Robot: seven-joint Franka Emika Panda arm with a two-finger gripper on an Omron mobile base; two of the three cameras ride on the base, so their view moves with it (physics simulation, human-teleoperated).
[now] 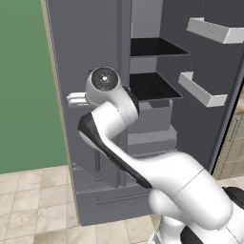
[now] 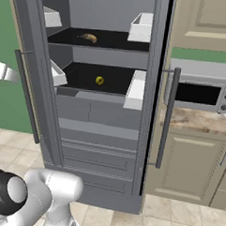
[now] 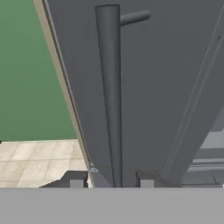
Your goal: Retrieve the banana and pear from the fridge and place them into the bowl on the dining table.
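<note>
The dark grey fridge (image 2: 101, 120) stands with both doors open. On its upper black shelf lies the banana (image 2: 89, 37), and the small yellow-green pear (image 2: 99, 80) rests on the shelf below. My gripper (image 3: 111, 181) is open around the left door's long vertical handle (image 3: 109, 87), which runs up between the fingertips (image 3: 76, 180). In the left base view the gripper (image 1: 76, 99) sits at the outer face of the left door (image 1: 90, 47). Its white hand (image 2: 2, 72) pokes in at the left edge of the right base view, beside the handle (image 2: 26, 96). The bowl and dining table are out of view.
White door bins (image 2: 140, 26) hang on the open doors. The right door with its handle (image 2: 167, 117) swings toward a microwave (image 2: 200, 93) on the beige cabinet counter. A green wall (image 1: 24, 81) and tiled floor (image 1: 33, 200) lie left of the fridge.
</note>
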